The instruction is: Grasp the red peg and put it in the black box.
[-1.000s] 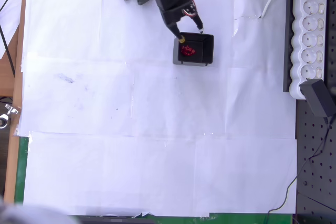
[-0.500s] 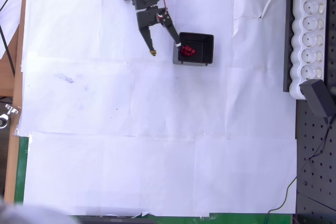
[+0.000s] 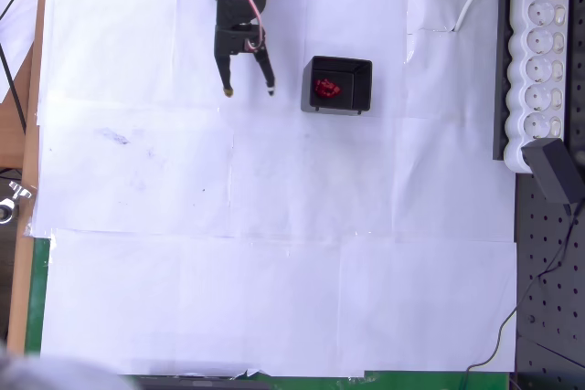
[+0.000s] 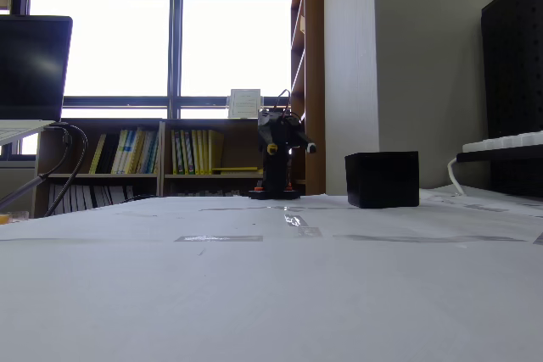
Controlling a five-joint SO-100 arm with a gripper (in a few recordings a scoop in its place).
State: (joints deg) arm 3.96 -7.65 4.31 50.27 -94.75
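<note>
Overhead, white paper-covered tabletop point(image 3: 274, 253) carries long white power strip point(image 3: 539, 61) along right edge. Small square black plastic box point(image 3: 337, 85) point(image 4: 383, 179) sits near far edge, right of centre. Black two-finger gripper point(image 3: 248, 90) point(image 4: 289, 148) hangs left of box, apart, fingers spread, empty. Dark-red pegs point(image 3: 326, 89) clumped inside box; single peg indistinguishable.

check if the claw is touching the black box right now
Apart. In the overhead view the open claw sits left of the black box, with a strip of bare white paper between them.
</note>
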